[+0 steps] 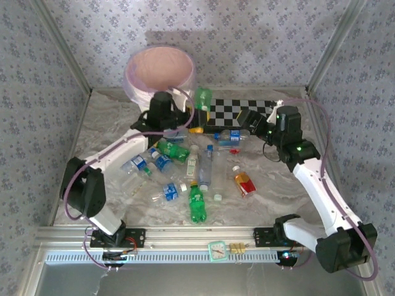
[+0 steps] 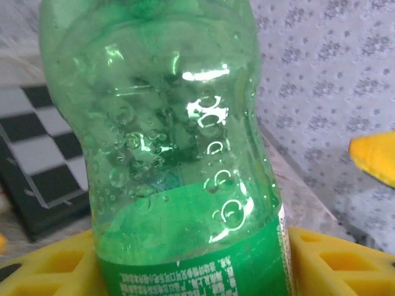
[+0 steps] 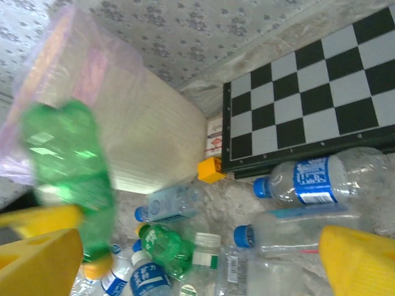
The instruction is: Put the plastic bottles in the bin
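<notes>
Enclosure: walls (image 1: 247,37) papered in a pale grey-blue floral print on three sides, with metal posts at the corners. Table (image 1: 278,191): cream, marble-patterned top with a metal rail along its near edge. Bin (image 1: 131,83): round, cream-sided, with a pink translucent liner folded over the rim, standing at the far left-centre against the back wall. Checkerboard (image 1: 247,110): black-and-white, lying flat just right of the bin. Left gripper (image 1: 189,106): jaws closed on a held green bottle (image 1: 202,97), its yellow pads (image 2: 333,256) pressing the labelled lower body from both sides. The held bottle is raised off the table, just beside the right side of the bin's rim and outside it in the top view. Right gripper (image 1: 248,120): jaws spread wide and holding nothing, hanging over the checkerboard's near edge above a clear blue-labelled bottle (image 1: 231,135). Loose on the table between the arms, all lying down: a near green bottle (image 1: 196,206), a second green bottle (image 1: 174,150), an orange bottle (image 1: 244,183) with a red label, a tall clear bottle (image 1: 205,166), and blue-capped clear bottles (image 1: 163,161) clustered to the left. Yellow cube (image 3: 211,169): at the checkerboard's near-left corner. Red-white box (image 3: 215,140): wedged between the bin and the checkerboard.
</notes>
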`<state>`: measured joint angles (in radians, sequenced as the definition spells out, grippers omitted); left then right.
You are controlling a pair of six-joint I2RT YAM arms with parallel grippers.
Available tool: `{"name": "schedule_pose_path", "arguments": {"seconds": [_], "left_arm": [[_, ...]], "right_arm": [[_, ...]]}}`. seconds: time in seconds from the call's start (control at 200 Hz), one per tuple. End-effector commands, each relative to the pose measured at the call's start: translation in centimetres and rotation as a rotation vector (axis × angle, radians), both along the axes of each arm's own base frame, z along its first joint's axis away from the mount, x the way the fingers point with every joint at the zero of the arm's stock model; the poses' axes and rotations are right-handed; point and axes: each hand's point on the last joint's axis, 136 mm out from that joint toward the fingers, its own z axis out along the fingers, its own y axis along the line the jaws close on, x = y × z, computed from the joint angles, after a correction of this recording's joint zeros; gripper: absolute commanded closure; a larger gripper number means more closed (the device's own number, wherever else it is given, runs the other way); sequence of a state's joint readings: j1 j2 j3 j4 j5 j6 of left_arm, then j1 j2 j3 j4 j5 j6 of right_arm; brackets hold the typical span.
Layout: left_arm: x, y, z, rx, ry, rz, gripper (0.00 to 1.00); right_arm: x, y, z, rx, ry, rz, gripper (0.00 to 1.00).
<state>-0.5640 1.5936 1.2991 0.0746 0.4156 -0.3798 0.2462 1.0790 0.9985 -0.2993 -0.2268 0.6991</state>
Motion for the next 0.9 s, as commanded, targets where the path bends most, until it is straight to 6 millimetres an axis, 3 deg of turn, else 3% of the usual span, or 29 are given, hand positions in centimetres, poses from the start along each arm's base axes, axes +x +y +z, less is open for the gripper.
{"name": "schedule_pose_path", "arguments": {"seconds": [0.0,0.165,0.265,0.435,0.595,0.895], "left_arm": [[0.3,2.8,8.6,0.053,-0.230,0.065,0.46],[3.3,7.1,13.2,0.171,-0.337,0.226,0.45],[5.6,10.2,14.3,0.229,-0.335,0.318,0.46],[9.1,15.0,14.7,0.314,-0.284,0.450,0.45],[11.5,17.3,12.7,0.399,-0.196,0.509,0.45],[14.3,17.6,6.4,0.536,-0.007,0.502,0.45]], "right_arm": [[0.0,-0.5,-2.6,-0.037,0.042,-0.029,0.00],[0.4,0.9,-5.0,-0.063,0.083,0.004,0.00],[0.4,2.0,-5.6,-0.103,0.088,0.050,0.00],[0.0,2.6,-5.8,-0.199,0.084,0.075,0.00],[-0.2,2.4,-6.0,-0.239,0.089,0.064,0.00],[-0.7,1.9,-6.2,-0.270,0.091,0.049,0.00]]}}
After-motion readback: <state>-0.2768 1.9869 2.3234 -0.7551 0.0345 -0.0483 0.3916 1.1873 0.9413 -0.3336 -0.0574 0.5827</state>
